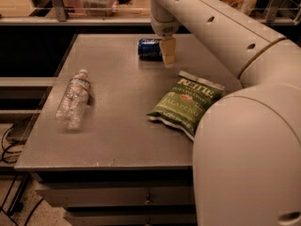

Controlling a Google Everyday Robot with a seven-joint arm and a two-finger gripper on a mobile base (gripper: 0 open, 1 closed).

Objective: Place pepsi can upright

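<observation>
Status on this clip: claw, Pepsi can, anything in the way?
Claw at far side of table, right beside Pepsi can. Can on its side, not yet upright. Kettle chip bag, water bottle lie well apart.

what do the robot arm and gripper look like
The arm is off-white, built of thick rounded segments, with a row of small dark round holes along one side and a bulbous joint nearest the camera. No cables or lettering show. The gripper, at the far side of the table right beside the pepsi can, is pale tan under a rounded white wrist.
</observation>
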